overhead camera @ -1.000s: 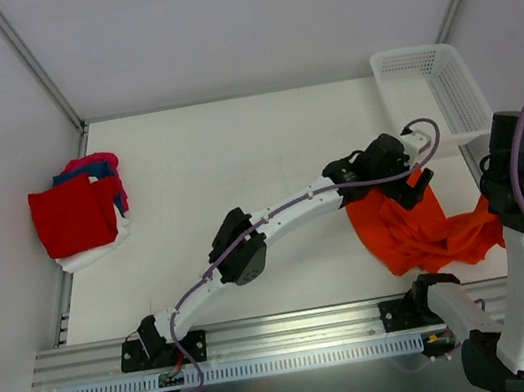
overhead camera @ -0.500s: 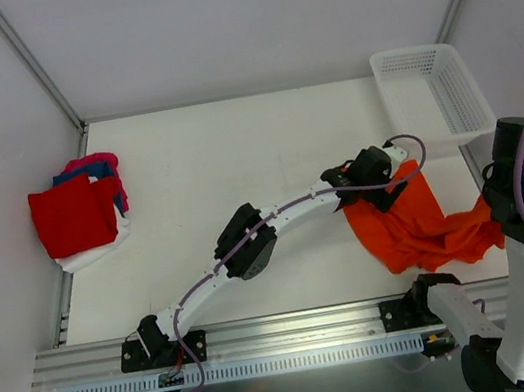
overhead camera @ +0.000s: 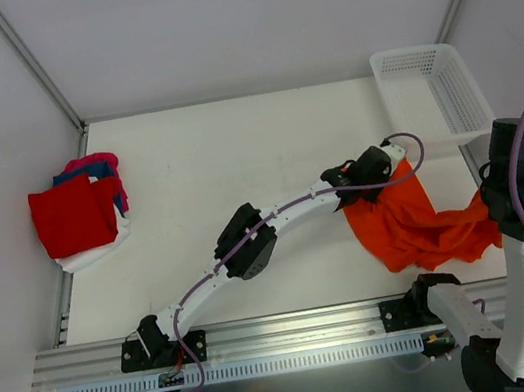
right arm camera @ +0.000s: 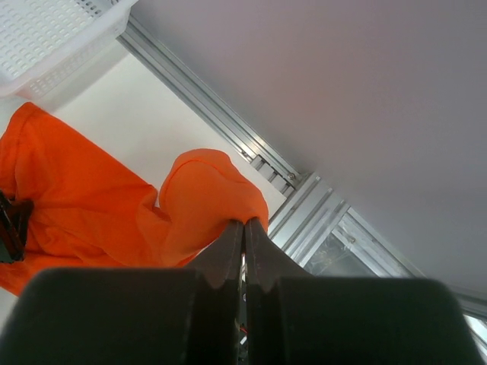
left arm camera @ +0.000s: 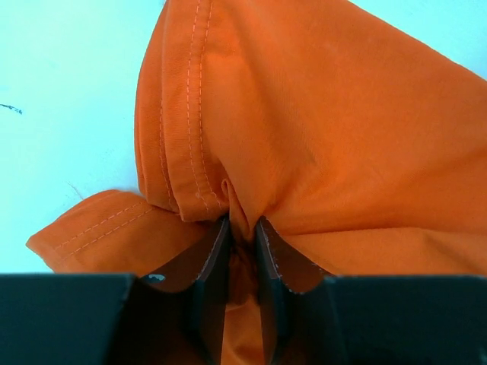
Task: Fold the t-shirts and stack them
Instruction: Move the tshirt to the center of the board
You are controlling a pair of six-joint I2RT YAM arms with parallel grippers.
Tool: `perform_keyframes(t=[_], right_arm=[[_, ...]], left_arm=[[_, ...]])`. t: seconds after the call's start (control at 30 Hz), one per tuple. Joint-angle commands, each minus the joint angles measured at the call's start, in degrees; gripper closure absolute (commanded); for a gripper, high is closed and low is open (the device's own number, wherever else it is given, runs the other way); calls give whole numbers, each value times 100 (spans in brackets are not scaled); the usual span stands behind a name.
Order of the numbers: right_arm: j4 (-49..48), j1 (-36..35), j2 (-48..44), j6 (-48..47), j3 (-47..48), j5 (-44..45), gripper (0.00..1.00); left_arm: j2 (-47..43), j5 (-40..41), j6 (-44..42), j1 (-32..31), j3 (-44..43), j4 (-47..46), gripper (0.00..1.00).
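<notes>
Top external view gives us the white table (overhead camera: 235, 160). Across its right half the left arm (overhead camera: 285, 210) reaches in a long curve to the orange t-shirt (overhead camera: 405, 227). The shirt lies crumpled near the right edge, just in front of the white mesh basket (overhead camera: 463, 95). At the far left edge we find a stack of folded t-shirts (overhead camera: 78, 216), red on top, with blue, pink and white edges showing beneath. On the left wrist camera we see the left gripper (left arm camera: 242, 228) clamped on a bunched fold of the orange cloth, beside a stitched hem. On the right wrist camera the right gripper (right arm camera: 244, 226) has its fingers pressed together, pinching a raised corner of the same shirt.
</notes>
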State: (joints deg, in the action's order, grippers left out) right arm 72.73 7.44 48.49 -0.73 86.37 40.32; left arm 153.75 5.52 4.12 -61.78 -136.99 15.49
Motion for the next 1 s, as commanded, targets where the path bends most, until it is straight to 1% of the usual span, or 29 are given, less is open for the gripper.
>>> perform_keyframes(t=[0.0, 0.07, 0.13, 0.17, 0.2, 0.27, 0.3, 0.37, 0.4, 0.43, 0.47, 0.5, 0.53, 0.57, 0.6, 0.67, 0.7, 0.77, 0.83, 0.87, 0.93, 0.97], right_arm=[[-83, 64, -15, -129, -32, -111, 100], [-101, 64, 3, -138, -67, -138, 100], [-110, 56, -6, -146, -94, -182, 99], [-119, 56, -15, -155, -94, -208, 99], [-119, 56, -15, -155, -103, -252, 99], [-153, 56, -24, -155, -137, -278, 99], [-180, 56, -24, -147, -173, -339, 100], [-303, 56, -6, -112, -391, -410, 99], [-355, 47, 20, -103, -480, -524, 99], [-452, 47, 46, -85, -576, -577, 100], [-487, 38, 64, -33, -725, -621, 100], [-523, 12, 116, 11, -779, -717, 100], [-566, 12, 134, 55, -823, -744, 99], [-610, 3, 152, 56, -867, -823, 99], [-672, -6, 187, 238, -972, -954, 100], [-900, -15, 240, 310, -1113, -1139, 99], [-979, -58, 292, 380, -1244, -1279, 99], [-1164, -181, 512, 433, -1341, -1298, 99], [-1305, -497, 766, 512, -1430, -1053, 99], [-1331, -594, 854, 530, -1438, -1000, 99], [-1402, -796, 1100, 600, -1421, -929, 99], [-1402, -927, 1162, 627, -1404, -894, 99]], left_arm=[[-170, 300, 71, 43, 111, 121, 80], [-240, 406, 54, 43, 181, 113, 80], [-459, 791, 45, 43, 453, 113, 92], [-547, 967, 36, 43, 567, 113, 95], [-748, 1378, 28, 43, 855, 121, 97], [-969, 1854, 132, 95, 1217, 121, 100], [-1257, 2109, 429, 139, 1697, 130, 100], [-1584, 2076, 843, 393, 2244, 130, 100], [-1916, 2059, 1254, 490, 2821, 130, 100], [-2067, 2058, 1397, 578, 3096, 130, 100], [-2208, 2137, 1503, 649, 3099, 130, 100], [-2470, 2277, 1626, 728, 3752, 121, 100], [-2603, 2548, 1679, 746, 3958, 130, 100], [-2744, 2646, 1749, 746, 4143, 130, 100], [-3041, 2717, 1933, 764, 4537, 139, 100], [-3350, 2902, 2127, 790, 5099, 139, 100], [-3674, 2937, 2346, 808, 5277, 148, 100], [-3983, 2981, 2540, 887, 5768, 174, 100], [-4440, 2990, 2760, 1001, 6051, 200, 100], [-4711, 2999, 2830, 1036, 6305, 209, 100], [-5003, 3025, 2945, 1071, 6517, 279, 100], [-5291, 3043, 2972, 1071, 6675, 323, 100]])
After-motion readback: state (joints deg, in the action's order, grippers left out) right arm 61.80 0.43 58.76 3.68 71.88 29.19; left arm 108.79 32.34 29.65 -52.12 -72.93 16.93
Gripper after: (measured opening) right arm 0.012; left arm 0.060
